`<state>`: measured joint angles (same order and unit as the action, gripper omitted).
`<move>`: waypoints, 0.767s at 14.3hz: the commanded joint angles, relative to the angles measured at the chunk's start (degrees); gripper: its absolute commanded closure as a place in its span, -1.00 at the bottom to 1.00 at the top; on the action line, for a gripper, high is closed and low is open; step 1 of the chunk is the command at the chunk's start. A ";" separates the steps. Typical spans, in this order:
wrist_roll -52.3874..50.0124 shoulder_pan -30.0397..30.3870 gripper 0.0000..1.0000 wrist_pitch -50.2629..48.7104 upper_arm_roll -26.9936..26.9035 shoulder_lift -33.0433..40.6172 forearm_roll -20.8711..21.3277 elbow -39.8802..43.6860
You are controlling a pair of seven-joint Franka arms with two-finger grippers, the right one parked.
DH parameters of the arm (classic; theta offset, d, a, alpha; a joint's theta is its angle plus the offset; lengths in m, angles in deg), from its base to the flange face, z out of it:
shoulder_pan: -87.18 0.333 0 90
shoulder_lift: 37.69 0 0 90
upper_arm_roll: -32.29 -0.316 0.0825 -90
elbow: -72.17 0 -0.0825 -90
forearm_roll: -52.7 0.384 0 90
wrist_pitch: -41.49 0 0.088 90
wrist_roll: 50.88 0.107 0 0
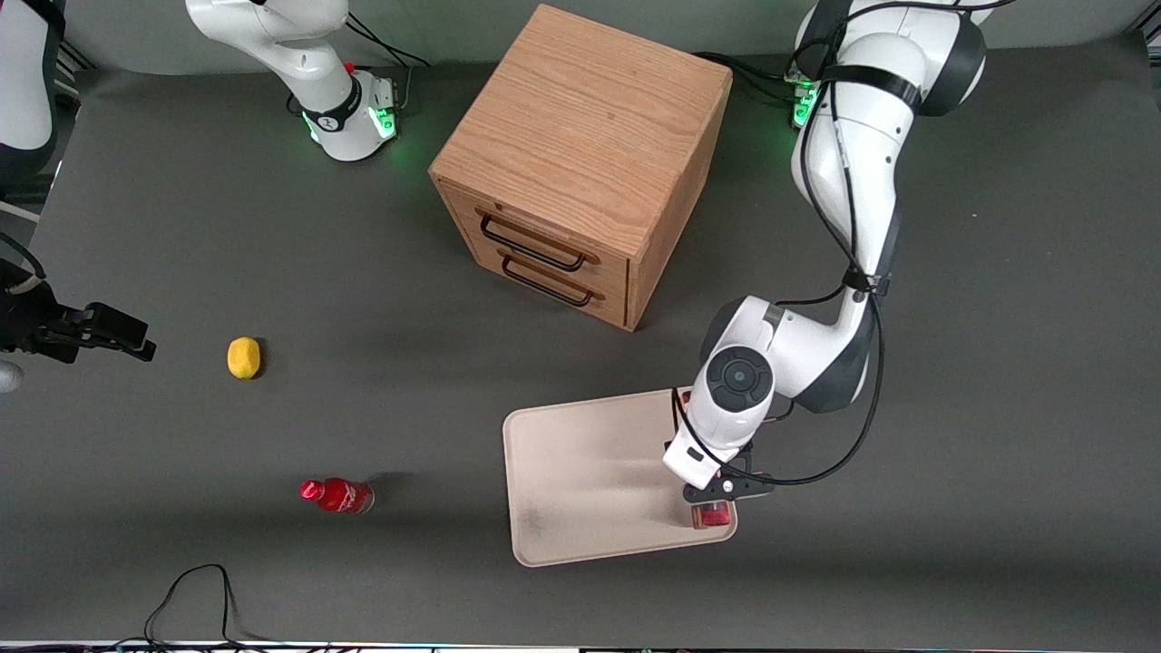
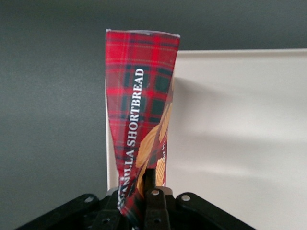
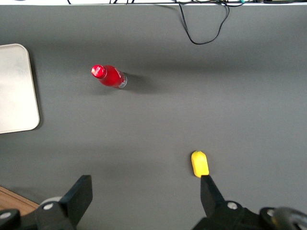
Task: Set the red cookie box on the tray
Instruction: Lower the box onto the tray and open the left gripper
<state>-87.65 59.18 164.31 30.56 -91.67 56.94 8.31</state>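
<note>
The red cookie box (image 2: 139, 110), a narrow tartan carton, is seen closest in the wrist view, clamped between the fingers of the left gripper (image 2: 149, 203) and pinched inward at the grip. It is held along the tray (image 1: 580, 481) edge nearest the working arm's end of the table, well back from the tabletop's front edge. Its near end (image 1: 712, 515) sits over the tray corner.

A risk is judged: if released here, the box may land on the rim and tip off onto the table, and the squeezed carton may crumple.

The overhang past the rim is shown only by the wrist view; the drawer cabinet (image 1: 580, 163), the lemon (image 1: 243, 356) and the small red bottle (image 1: 337, 495) are shown only by the front and parked-arm views.
</note>
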 commanded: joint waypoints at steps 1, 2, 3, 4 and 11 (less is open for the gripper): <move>-2.77 -0.57 1.00 2.06 -0.38 0.37 2.35 -1.43; -3.47 -0.57 1.00 3.55 -0.38 0.29 2.35 -1.96; -3.83 -0.57 1.00 4.70 -0.38 0.29 2.35 -2.58; -3.66 -0.48 0.90 4.80 -0.38 0.29 2.43 -2.67; -1.20 1.27 -1.00 7.44 -0.12 8.26 4.02 -10.04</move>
<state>-89.25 59.69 171.07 30.30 -90.61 60.47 5.33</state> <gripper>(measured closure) 0.388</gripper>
